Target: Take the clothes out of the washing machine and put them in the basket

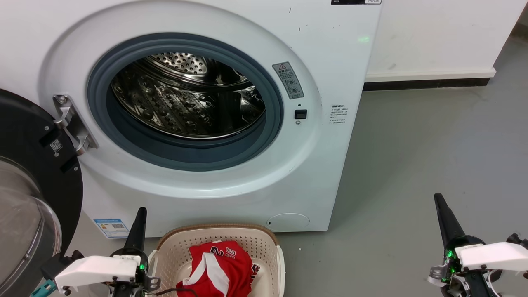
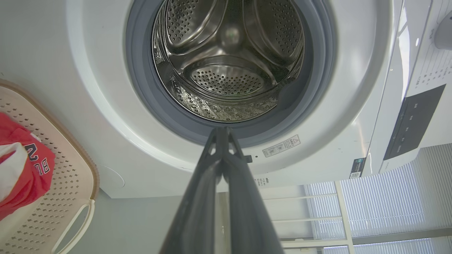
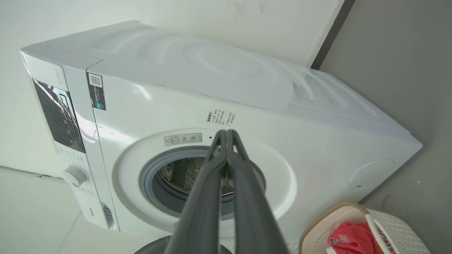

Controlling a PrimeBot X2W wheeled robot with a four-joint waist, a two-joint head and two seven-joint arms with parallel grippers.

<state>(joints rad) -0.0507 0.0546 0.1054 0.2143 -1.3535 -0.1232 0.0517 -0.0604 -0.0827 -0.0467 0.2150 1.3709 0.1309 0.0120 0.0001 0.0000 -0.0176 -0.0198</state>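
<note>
Head view shows the left hand (image 1: pixel 142 211) and right hand (image 1: pixel 437 198) each pressed together and empty.

left hand (image 1: pixel 142 213) sits low at the left of the head view, its two long dark fingers pressed together into one spike, pointing up and leaning slightly right. white wrist cover (image 1: pixel 97 270) behind it runs out to the left, with a small green light (image 1: pixel 141 267) lit at the joint. right hand (image 1: pixel 439 201) sits low at the right, fingers together too, pointing up and leaning left. its own white wrist cover (image 1: pixel 493 255) runs off the right edge, green light (image 1: pixel 449 254) lit at the base. left wrist view: fingers (image 2: pixel 197 201) rise from bottom centre and meet at the tips. right wrist view: fingers (image 3: pixel 204 201) do the same. arms are well apart.
</note>
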